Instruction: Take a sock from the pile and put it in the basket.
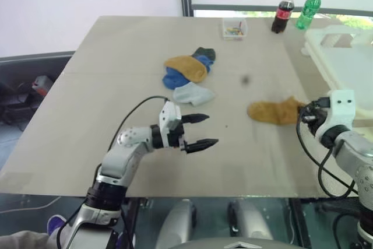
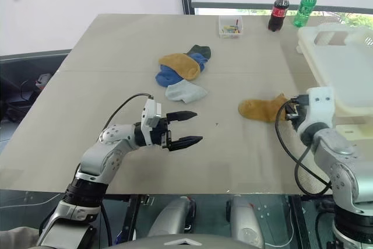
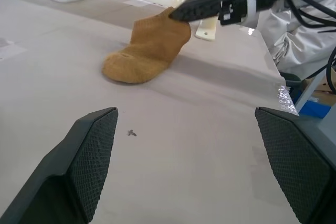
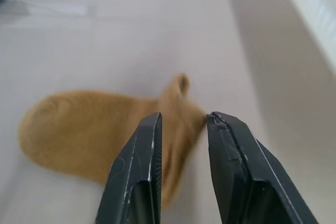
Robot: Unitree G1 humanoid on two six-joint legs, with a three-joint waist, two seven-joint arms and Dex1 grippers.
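The pile (image 1: 187,71) of mustard, blue, pale blue and dark green socks lies mid-table toward the back. One mustard sock (image 1: 274,111) lies by itself to the right, its cuff end raised off the table. My right gripper (image 1: 304,112) sits low at that sock's right end. In the right wrist view its fingers (image 4: 137,171) stand a narrow gap apart, their tips over the sock (image 4: 79,129). My left gripper (image 1: 211,130) hovers wide open over bare table, in front of the pile and pointing toward the lone sock. The cream-white basket (image 1: 349,56) stands at the table's right edge.
A cola bottle (image 1: 283,11) and a green bottle (image 1: 309,9) stand at the back right. A small clear box (image 1: 234,28) sits beside them. The table's front edge runs just below both arms, and cables trail from each wrist.
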